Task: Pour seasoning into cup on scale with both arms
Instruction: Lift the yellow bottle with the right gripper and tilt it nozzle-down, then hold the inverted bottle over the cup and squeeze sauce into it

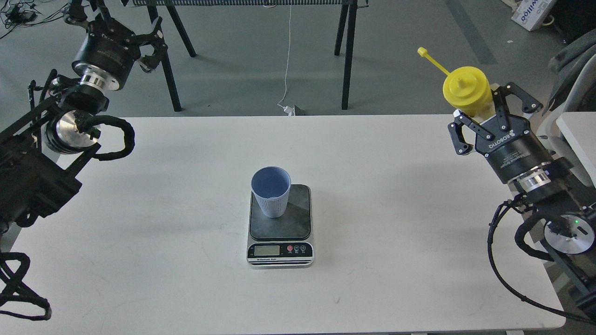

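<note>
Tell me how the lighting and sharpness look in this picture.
Head view: even, soft lighting; faint shadows right of the cup and scale; no glare on the table; the scale's display is too small to read; all in focus.

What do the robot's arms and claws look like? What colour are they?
Both arms are black with shiny silver rings at the joints and thick black cables looping beside them. Each ends in a black end effector with two jointed, claw-like fingers: the left end effector and the right end effector. The right one has white "ROBOTIQ" lettering on its round body, and a tiny green light glows lower on that arm.
</note>
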Motion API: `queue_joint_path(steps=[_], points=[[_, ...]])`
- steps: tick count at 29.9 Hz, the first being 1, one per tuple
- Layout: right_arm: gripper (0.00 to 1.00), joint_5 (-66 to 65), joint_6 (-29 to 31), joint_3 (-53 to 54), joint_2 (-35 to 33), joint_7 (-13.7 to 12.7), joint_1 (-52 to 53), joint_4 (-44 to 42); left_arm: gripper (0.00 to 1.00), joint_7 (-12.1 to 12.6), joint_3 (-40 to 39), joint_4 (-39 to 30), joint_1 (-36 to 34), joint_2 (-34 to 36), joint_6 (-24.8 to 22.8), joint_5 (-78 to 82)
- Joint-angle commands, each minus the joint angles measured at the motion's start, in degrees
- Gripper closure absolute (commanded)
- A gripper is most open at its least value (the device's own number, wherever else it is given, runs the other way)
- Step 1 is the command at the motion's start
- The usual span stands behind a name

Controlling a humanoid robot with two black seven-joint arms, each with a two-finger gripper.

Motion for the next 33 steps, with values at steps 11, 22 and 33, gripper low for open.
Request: queue_joint_path(steps=[11,22,33], points=[[0.71,-21.78,-8.69,-29.43,-0.50,0.13,26.83,-4.32,0.00,8.59,0.67,9.15,0.20,0.89,-2.54,1.53],[0.72,-29.33,-8.95,-50.78,2.57,0.04,45.99,-8.28,0.00,8.24,0.40,9.33,-0.59,-1.13,-3.60,1.35],[0.73,-41.63,-13.34,-63.45,11.62,0.04,53.03,-12.32,0.00,8.24,0.40,9.33,-0.68,-0.95,-3.95,1.35]])
